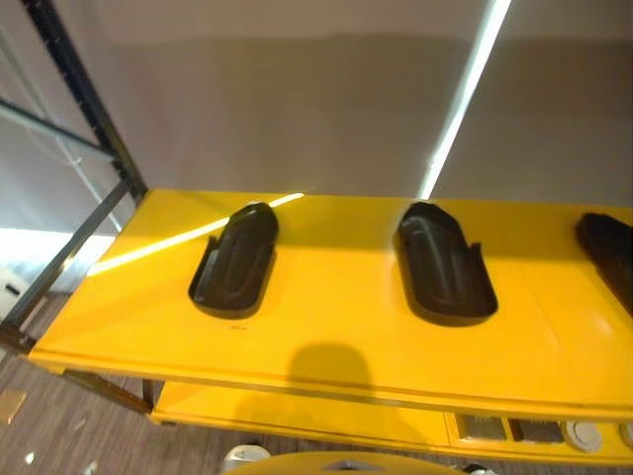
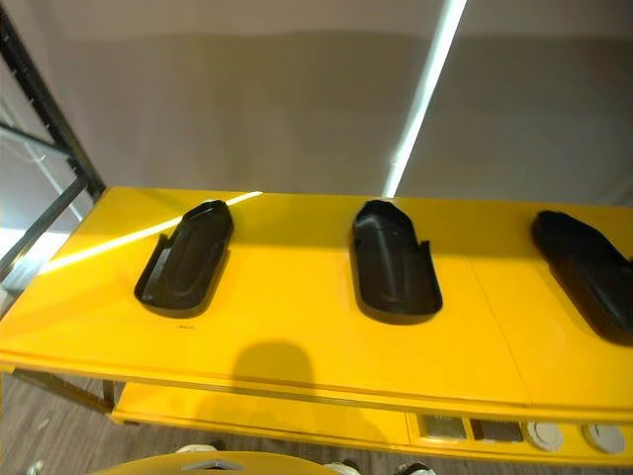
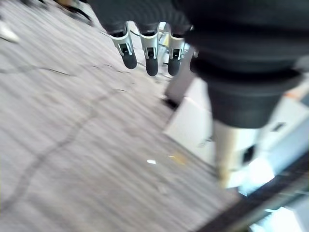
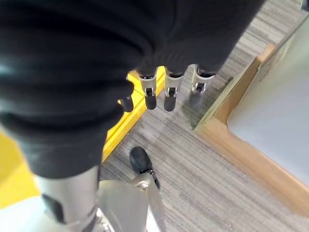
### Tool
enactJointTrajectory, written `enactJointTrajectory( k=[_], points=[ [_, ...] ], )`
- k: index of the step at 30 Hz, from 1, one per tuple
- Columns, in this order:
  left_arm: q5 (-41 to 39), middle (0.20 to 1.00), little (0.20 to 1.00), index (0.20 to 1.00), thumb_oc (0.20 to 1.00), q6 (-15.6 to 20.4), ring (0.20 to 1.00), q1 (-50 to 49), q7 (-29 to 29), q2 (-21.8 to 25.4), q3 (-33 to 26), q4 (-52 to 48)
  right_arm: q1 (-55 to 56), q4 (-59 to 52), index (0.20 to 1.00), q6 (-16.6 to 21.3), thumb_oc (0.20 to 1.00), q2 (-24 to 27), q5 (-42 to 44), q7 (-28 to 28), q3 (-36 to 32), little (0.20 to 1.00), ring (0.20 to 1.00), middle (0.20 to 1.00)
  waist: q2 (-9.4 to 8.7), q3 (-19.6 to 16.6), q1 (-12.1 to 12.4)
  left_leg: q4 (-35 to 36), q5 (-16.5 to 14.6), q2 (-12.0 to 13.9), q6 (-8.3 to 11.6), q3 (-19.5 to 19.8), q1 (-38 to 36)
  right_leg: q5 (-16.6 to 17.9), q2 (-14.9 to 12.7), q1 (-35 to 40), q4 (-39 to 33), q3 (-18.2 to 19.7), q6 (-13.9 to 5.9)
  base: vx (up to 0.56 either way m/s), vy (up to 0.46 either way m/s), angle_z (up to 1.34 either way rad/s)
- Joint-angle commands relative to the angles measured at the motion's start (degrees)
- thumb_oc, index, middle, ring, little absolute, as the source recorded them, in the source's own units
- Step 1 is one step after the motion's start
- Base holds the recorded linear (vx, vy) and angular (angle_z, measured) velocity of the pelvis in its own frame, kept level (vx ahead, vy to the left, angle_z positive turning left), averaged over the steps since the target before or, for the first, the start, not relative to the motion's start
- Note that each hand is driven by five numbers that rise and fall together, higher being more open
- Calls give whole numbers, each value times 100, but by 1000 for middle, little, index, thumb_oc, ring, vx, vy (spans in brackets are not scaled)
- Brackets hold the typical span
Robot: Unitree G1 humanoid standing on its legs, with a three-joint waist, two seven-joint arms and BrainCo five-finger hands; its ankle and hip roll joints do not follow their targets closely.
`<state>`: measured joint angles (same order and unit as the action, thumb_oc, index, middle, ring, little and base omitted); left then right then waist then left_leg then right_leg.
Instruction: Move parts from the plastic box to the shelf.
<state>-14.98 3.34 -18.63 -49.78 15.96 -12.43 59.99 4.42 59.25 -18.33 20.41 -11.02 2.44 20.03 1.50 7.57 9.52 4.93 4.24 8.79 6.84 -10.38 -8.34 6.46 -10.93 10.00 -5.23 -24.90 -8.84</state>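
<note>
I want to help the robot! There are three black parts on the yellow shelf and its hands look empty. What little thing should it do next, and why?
Probably turn back to the box for another part. Both the left hand and right hand hang open over the floor holding nothing, and the three black parts already lie on the yellow shelf.
</note>
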Motion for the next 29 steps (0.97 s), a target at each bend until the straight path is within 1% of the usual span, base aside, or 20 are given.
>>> enactJointTrajectory(
  k=[1, 2, 4, 6, 7, 9, 10, 11, 13, 14, 15, 16, 18, 19, 21, 23, 24, 25, 27, 29],
  points=[
    [91, 1000, 1000, 1000, 1000, -36, 1000, 135, -463, 342, -63, -213, -600, 136, 1000, 53, 1000, -60, 90, -13, -32, 1000, 1000, 1000, -88, 563, 197, -6, -293, -288, -218, 39, -244, -405, 52, 466, 53, -203, -12, -4, -7, 25],
    [100, 1000, 1000, 1000, 1000, -66, 1000, 128, -473, 350, -67, -228, -599, 130, 1000, 49, 1000, -56, 91, -10, -35, 1000, 1000, 1000, -87, 561, 198, -6, -293, -288, -218, 41, -241, -406, 51, 464, 53, -205, -11, -7, -9, 20],
    [272, 1000, 1000, 1000, 1000, -394, 1000, 60, -385, 452, -130, -279, -603, 125, 1000, 30, 1000, -11, 133, 13, -55, 1000, 1000, 1000, -56, 554, 212, -11, -288, -292, -225, 62, -220, -415, 49, 447, 56, -198, -5, -3, -7, 16],
    [382, 1000, 1000, 1000, 1000, -614, 1000, 12, -78, 499, -146, -270, -609, 130, 1000, 25, 1000, 20, 160, 39, -81, 1000, 1000, 1000, -35, 549, 219, -14, -282, -295, -228, 78, -209, -415, 49, 435, 58, -188, -6, 3, -2, 11],
    [532, 1000, 1000, 1000, 1000, -754, 1000, -14, 276, 507, -162, -244, -623, 142, 1000, 39, 1000, 50, 179, 64, -119, 1000, 1000, 1000, -19, 554, 215, -15, -279, -296, -230, 79, -205, -417, 51, 427, 61, -177, -6, 0, 0, 0],
    [236, 1000, 1000, 1000, 1000, -538, 1000, -55, 912, 415, -92, -45, -607, 96, 1000, 4, 1000, 82, 202, 79, -191, 1000, 1000, 1000, 4, 558, 177, -15, -268, -290, -219, 62, -204, -420, 52, 410, 77, -158, -6, 0, 0, 0],
    [239, 1000, 1000, 1000, 1000, -494, 1000, -53, 987, 398, -89, -17, -604, 94, 1000, 2, 1000, 82, 211, 74, -196, 1000, 1000, 1000, 6, 558, 172, -14, -267, -289, -218, 57, -205, -421, 53, 408, 80, -155, -6, 0, 0, 0],
    [125, 1000, 1000, 1000, 1000, -203, 1000, -1, 1662, 297, 30, 142, -595, 106, 1000, 20, 1000, 52, 257, 14, -233, 1000, 1000, 1000, 1, 563, 124, -9, -263, -273, -207, 23, -209, -425, 58, 397, 91, -141, -8, 0, 0, 0],
    [117, 1000, 1000, 1000, 1000, 26, 1000, 52, 1902, 213, 146, 155, -590, 117, 1000, 24, 1000, 21, 314, -37, -261, 1000, 1000, 1000, -8, 566, 101, -4, -266, -266, -201, 5, -212, -428, 66, 400, 93, -140, -5, -2, -3, -2],
    [-119, 1000, 1000, 1000, 1000, 228, 1000, 160, 2204, 114, 381, 144, -592, 138, 1000, 6, 1000, -39, 409, -122, -248, 1000, 1000, 1000, -31, 560, 53, 1, -283, -257, -200, -31, -223, -428, 73, 396, 93, -123, -3, 0, 0, 0],
    [-192, 1000, 1000, 1000, 1000, 336, 1000, 230, 2352, 33, 498, 123, -589, 153, 1000, 4, 1000, -85, 458, -179, -249, 1000, 1000, 1000, -51, 554, 25, -1, -289, -254, -204, -53, -227, -422, 78, 386, 100, -103, -5, 0, 0, 0],
    [-204, 1000, 1000, 1000, 1000, 370, 1000, 241, 2375, 23, 512, 125, -589, 156, 1000, 3, 1000, -91, 465, -185, -250, 1000, 1000, 1000, -52, 554, 24, -2, -289, -254, -205, -57, -228, -421, 78, 384, 102, -98, -5, 0, 0, 0],
    [-280, 1000, 1000, 1000, 1000, 495, 1000, 365, 2591, -73, 758, -28, -580, 173, 1000, -25, 1000, -191, 680, -328, -250, 1000, 1000, 1000, -92, 554, -24, -7, -310, -246, -217, -103, -245, -402, 90, 378, 100, -57, -11, -5, -23, -2],
    [-155, 1000, 1000, 1000, 1000, 531, 1000, 470, 2665, -129, 943, -202, -576, 243, 1000, -51, 1000, -283, 987, -426, -256, 1000, 1000, 1000, -125, 565, -51, -8, -327, -218, -229, -146, -266, -402, 104, 379, 109, -48, 1, -7, -48, -6],
    [-142, 1000, 1000, 1000, 1000, 571, 1000, 547, 2720, -170, 1097, -313, -573, 319, 1000, -77, 1000, -337, 1347, -519, -275, 1000, 1000, 1000, -153, 573, -61, -10, -330, -207, -240, -172, -281, -393, 125, 394, 101, -35, 14, 4, -40, -6],
    [-33, 1000, 1000, 1000, 1000, 527, 1000, 607, 2633, -159, 1335, -487, -535, 427, 1000, -129, 1000, -410, 1635, -588, -408, 1000, 1000, 1000, -187, 577, -107, -14, -358, -189, -257, -234, -328, -381, 151, 414, 83, 10, 19, 17, -23, -12],
    [18, 1000, 1000, 1000, 1000, 489, 1000, 619, 2636, -155, 1358, -503, -528, 447, 1000, -131, 1000, -423, 1672, -610, -423, 1000, 1000, 1000, -190, 578, -113, -15, -361, -184, -259, -245, -334, -381, 154, 416, 81, 17, 21, 11, -5, -14],
    [40, 1000, 1000, 1000, 1000, 482, 1000, 642, 2612, -148, 1397, -521, -489, 492, 1000, -111, 1000, -437, 1695, -623, -450, 1000, 1000, 1000, -203, 580, -150, -16, -366, -180, -270, -274, -352, -375, 163, 405, 85, 61, 22, 10, 12, -16],
    [79, 1000, 1000, 1000, 1000, 321, 1000, 683, 2608, -116, 1463, -514, -406, 533, 1000, -89, 1000, -443, 1609, -620, -489, 1000, 1000, 1000, -217, 587, -230, -17, -379, -168, -282, -334, -389, -374, 175, 393, 91, 134, 19, 7, 18, -13],
    [51, 1000, 1000, 1000, 1000, 318, 1000, 715, 2599, -114, 1479, -442, -356, 550, 1000, -82, 1000, -445, 1582, -607, -509, 1000, 1000, 1000, -227, 589, -281, -20, -380, -164, -286, -366, -403, -369, 183, 385, 86, 184, 18, 0, 18, -18]
  ],
)
